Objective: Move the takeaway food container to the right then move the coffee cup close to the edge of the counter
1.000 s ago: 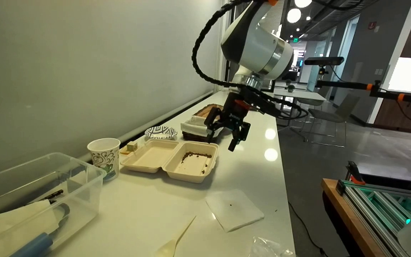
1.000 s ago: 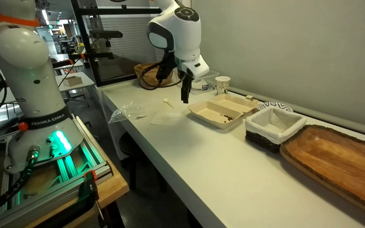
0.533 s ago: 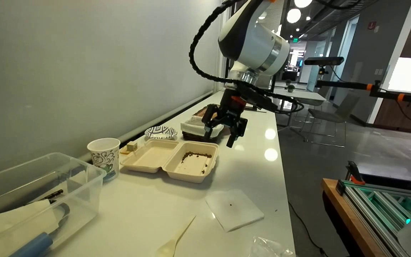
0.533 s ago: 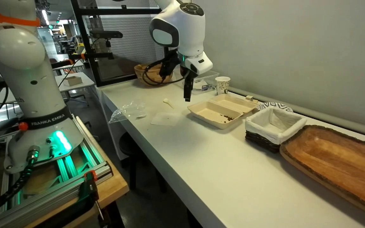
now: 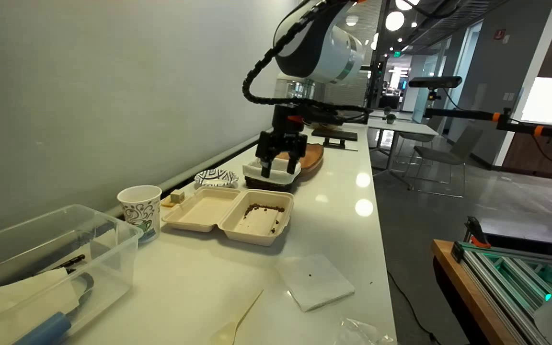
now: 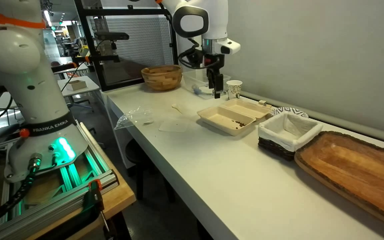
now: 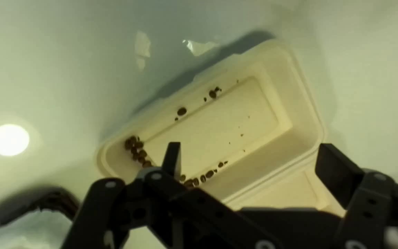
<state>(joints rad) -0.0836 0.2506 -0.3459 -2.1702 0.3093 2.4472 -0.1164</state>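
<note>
The takeaway food container (image 5: pixel 257 226) is a beige clamshell lying open on the white counter (image 5: pixel 333 230), with dark crumbs in its deeper half. It also shows in an exterior view (image 6: pixel 225 118) and in the wrist view (image 7: pixel 216 128). The coffee cup (image 5: pixel 143 215) stands upright near the wall beside the container; it shows too in an exterior view (image 6: pixel 234 89) but is out of the wrist view. My gripper (image 5: pixel 279 168) is open and empty, pointing down above the container, touching nothing; it also appears in an exterior view (image 6: pixel 217 92) and the wrist view (image 7: pixel 250 160).
A clear plastic tub (image 5: pixel 108 268) sits beside the cup. A cloth-lined basket (image 6: pixel 285 131), a wooden tray (image 6: pixel 355 166) and a patterned bowl (image 5: pixel 216 177) lie beyond the container. A napkin (image 5: pixel 314 282), a spoon (image 5: pixel 237 318) and plastic wrap (image 6: pixel 135 116) lie on the counter.
My gripper has moved toward the wall and a little up, and now hangs more upright over the container. It stays open. The container and cup have not moved.
</note>
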